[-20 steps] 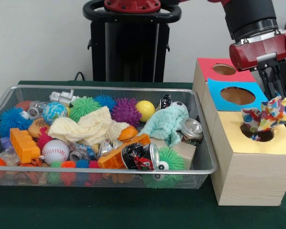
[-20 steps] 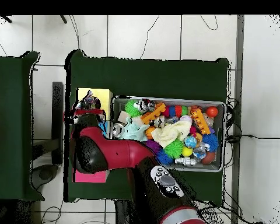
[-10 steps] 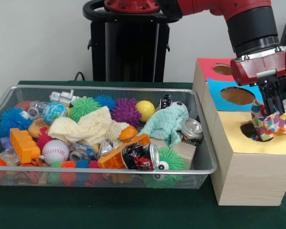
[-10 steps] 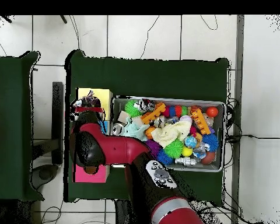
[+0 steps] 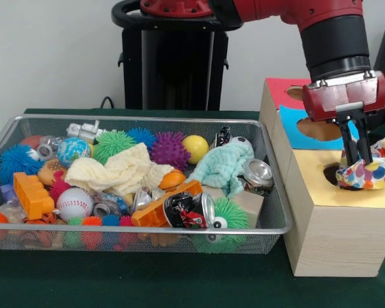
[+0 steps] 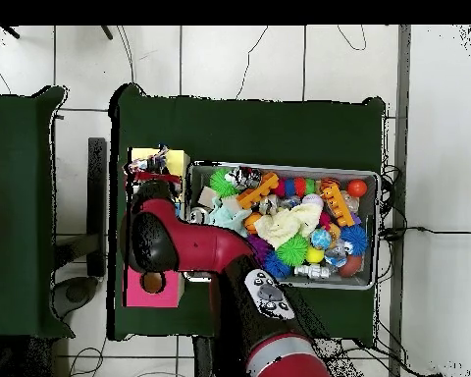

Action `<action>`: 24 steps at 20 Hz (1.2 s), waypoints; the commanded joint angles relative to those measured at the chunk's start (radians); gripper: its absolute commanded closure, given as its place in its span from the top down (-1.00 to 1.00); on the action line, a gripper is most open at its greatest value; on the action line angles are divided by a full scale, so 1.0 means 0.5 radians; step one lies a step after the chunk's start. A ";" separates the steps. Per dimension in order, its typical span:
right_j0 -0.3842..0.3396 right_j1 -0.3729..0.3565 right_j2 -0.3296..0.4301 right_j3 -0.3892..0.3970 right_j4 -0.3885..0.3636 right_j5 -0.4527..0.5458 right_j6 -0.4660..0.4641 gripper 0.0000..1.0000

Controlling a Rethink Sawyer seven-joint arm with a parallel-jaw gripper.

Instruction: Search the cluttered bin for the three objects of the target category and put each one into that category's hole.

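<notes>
My gripper sits at the right of the front view, its black fingers clenched on a confetti cloth that rests bunched over the hole in the yellow top of the nearest wooden box. The cloth hides most of that hole, so I see only a dark sliver at its left edge. Behind it, further up the frame, stand the blue-topped box and the red-topped box, both partly hidden by the arm. The wire bin fills the left and centre of the frame, packed with clutter: a cream cloth, a mint-green cloth, a baseball and a crushed can.

In the overhead view the arm rises from the bottom centre toward the left. A scrap of the confetti cloth shows on the yellow box, just left of the bin. The fingers are hidden here.
</notes>
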 commanded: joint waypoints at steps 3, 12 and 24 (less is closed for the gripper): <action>0.078 -0.008 -0.247 -0.193 0.187 0.320 0.246 -1.00; 0.193 0.170 -0.438 -0.356 0.255 0.864 0.193 -1.00; 0.283 0.354 -0.530 -0.559 0.173 1.206 0.279 -1.00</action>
